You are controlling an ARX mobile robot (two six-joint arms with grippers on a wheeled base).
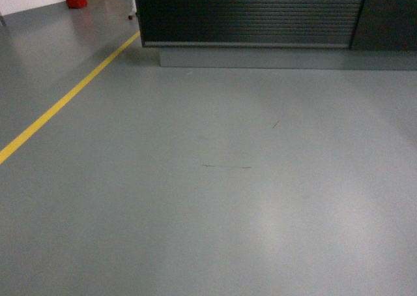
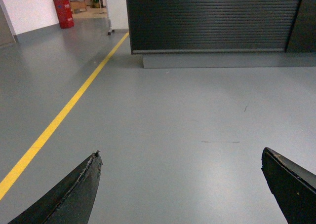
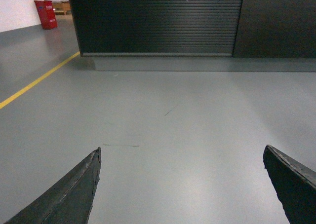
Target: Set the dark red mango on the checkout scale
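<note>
Your left gripper (image 2: pixel 180 184) and right gripper (image 3: pixel 180 184) both gape wide, holding nothing, over grey floor (image 1: pixel 208 198) short of the checkout (image 1: pixel 254 12).

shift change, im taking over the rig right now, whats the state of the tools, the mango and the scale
Left tool: open, empty, pointing over bare grey floor.
Right tool: open, empty, same pose.
Checkout: straight ahead across the floor; only its ribbed dark front and grey plinth show, not its top.
Dark red mango and scale: not visible in any view.
Yellow floor line runs along the left.
Done: nothing that shows; no mango held.
Left: find and pick the mango, reach the checkout, set it on the scale.
</note>
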